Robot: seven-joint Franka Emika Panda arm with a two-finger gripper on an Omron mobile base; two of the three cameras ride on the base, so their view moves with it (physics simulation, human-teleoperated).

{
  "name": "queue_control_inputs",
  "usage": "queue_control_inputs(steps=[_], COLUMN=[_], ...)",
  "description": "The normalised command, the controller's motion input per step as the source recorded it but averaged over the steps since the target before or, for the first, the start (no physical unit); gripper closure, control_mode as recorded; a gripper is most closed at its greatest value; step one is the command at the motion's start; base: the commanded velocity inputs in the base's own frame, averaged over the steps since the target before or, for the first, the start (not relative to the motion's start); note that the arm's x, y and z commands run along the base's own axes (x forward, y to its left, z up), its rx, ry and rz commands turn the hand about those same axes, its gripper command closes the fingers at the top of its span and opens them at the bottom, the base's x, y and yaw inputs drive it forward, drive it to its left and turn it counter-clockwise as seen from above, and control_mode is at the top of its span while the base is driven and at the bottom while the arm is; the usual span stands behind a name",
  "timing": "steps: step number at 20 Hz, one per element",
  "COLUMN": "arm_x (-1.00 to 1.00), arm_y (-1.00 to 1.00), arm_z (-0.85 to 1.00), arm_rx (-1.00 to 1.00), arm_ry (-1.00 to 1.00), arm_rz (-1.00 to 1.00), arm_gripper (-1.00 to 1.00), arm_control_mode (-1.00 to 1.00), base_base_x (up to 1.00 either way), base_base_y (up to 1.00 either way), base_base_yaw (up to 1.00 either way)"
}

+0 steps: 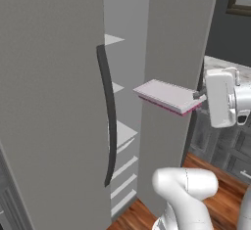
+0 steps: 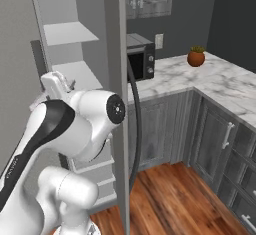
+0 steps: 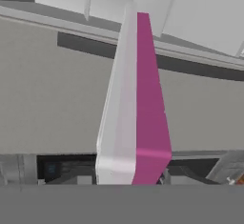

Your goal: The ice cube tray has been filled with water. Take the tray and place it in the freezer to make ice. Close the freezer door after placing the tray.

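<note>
Gripper [image 1: 200, 95] pinched on the near end of the tray [image 1: 166, 96]; a dark jaw finger shows on top of that end in the left base view, and the tray sticks straight out from the hand and rests on nothing else, so it's an end grip on a long flat thing; hand view looks right down the tray's length, pink underside [image 3: 150, 99] to one side, pale top to the other.

Tray is level, in mid-air just in front of the freezer [image 1: 44, 102] opening, pointing in toward the shelves [image 1: 122, 133]; freezer door [image 1: 174, 38] stands open right behind it, edge-on, handle [image 2: 135, 124] on its far side.

Risks from here:
- cantilevered load on a short pinch; any wrist jerk and the tray pivots or slips in the jaws; water slops out (can't see the water in these renders, assuming it's full);
- tray's far corner passes close to the door edge and the other door's handle [image 1: 109, 116]; a skewed approach clips one and knocks it askew;
- shelf gaps look slim; come in too high or tilted and the front lip catches a shelf edge;
- release before it's well onto a shelf and it tips back out.
</note>
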Motion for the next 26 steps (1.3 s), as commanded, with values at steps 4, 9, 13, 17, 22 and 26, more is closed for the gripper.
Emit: queue_control_inputs(steps=[4,9,13,17,22,26], arm_x=[0.01,0.0,0.0,0.0,0.0,0.0], arm_y=[0.23,0.11,0.01,0.0,0.0,0.0], arm_z=[0.14,0.01,0.0,0.0,0.09,0.43], arm_rx=[0.03,0.01,0.0,0.0,0.0,0.05], arm_ry=[0.1,0.0,-0.02,-0.09,-0.15,-0.07], arm_rz=[-0.11,-0.04,-0.01,0.0,0.0,0.0], arm_gripper=[1.0,1.0,1.0,1.0,1.0,1.0], arm_control_mode=[-1.0,-1.0,-1.0,-1.0,-1.0,-1.0], base_base_x=[0.0,0.0,0.0,0.0,0.0,0.0], base_base_y=[0.0,0.0,0.0,0.0,0.0,0.0], base_base_yaw=[0.0,0.0,0.0,0.0,0.0,0.0])
